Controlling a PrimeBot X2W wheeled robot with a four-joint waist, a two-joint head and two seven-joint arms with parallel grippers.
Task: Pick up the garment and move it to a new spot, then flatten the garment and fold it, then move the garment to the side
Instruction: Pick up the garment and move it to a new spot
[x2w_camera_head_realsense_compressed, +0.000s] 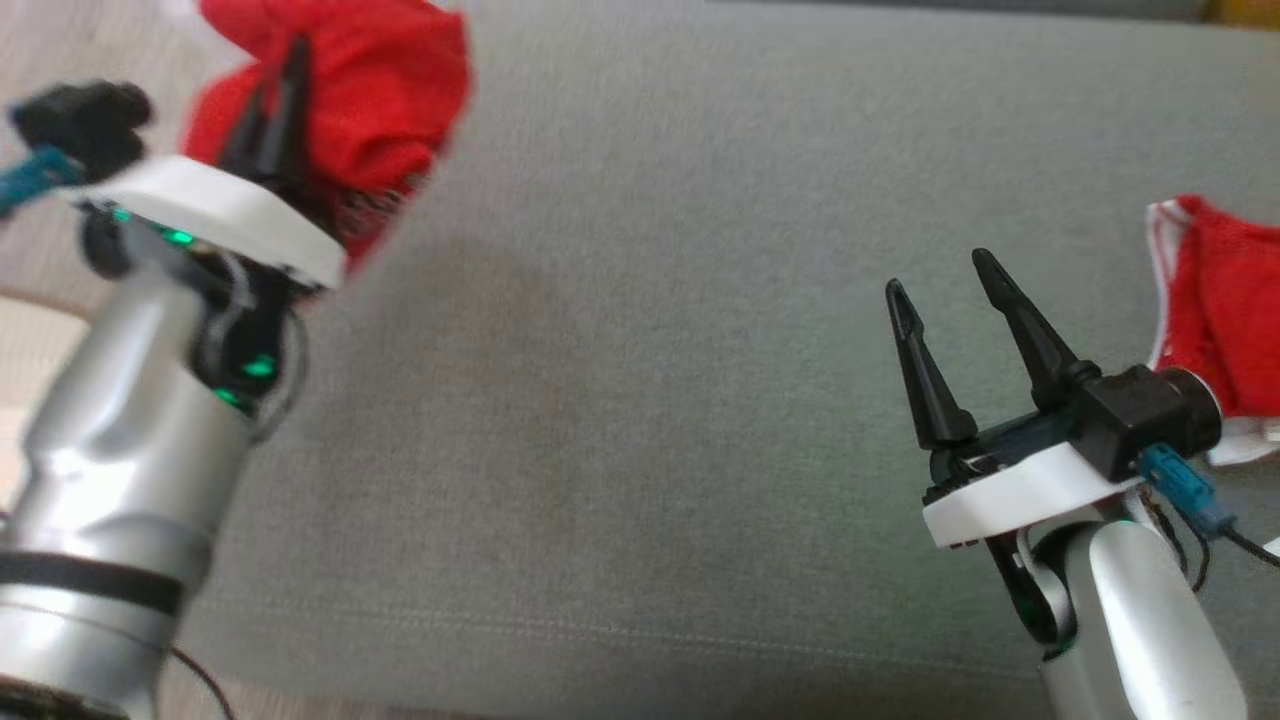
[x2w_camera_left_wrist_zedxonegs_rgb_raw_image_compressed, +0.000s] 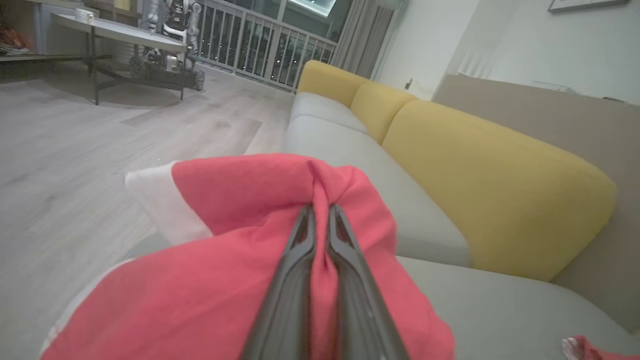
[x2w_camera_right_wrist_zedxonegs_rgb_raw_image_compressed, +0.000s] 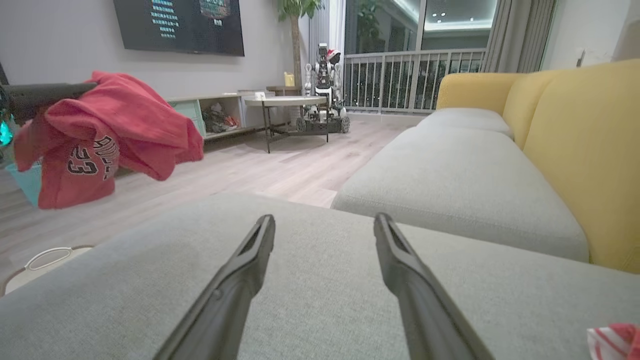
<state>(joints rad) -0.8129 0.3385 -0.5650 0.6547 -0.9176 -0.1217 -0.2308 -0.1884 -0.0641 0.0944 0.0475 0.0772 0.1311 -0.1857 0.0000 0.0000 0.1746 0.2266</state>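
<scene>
Hanging limp past the left edge of the sofa (x2w_camera_head_realsense_compressed: 640, 380), red garment (x2w_camera_head_realsense_compressed: 390, 80) looks soft and light, left fingers (x2w_camera_left_wrist_zedxonegs_rgb_raw_image_compressed: 295, 265) pinching a bunched fold, right fingers (x2w_camera_right_wrist_zedxonegs_rgb_raw_image_compressed: 240, 280) spread; I'd regrip at a hem.

soft red cloth garment (x2w_camera_head_realsense_compressed: 340, 90), matt, with white trim. the sofa seat (x2w_camera_head_realsense_compressed: 640, 400) is grey woven cloth, matt and finely textured; its backrest (x2w_camera_left_wrist_zedxonegs_rgb_raw_image_compressed: 490, 190) is matt yellow cloth. the right gripper (x2w_camera_head_realsense_compressed: 938, 272) has matt black fingers (x2w_camera_head_realsense_compressed: 922, 370) on a smooth white plastic plate (x2w_camera_head_realsense_compressed: 1010, 495). the left forearm (x2w_camera_head_realsense_compressed: 110, 470) is glossy silver. the floor (x2w_camera_left_wrist_zedxonegs_rgb_raw_image_compressed: 100, 140) is pale wood.
</scene>
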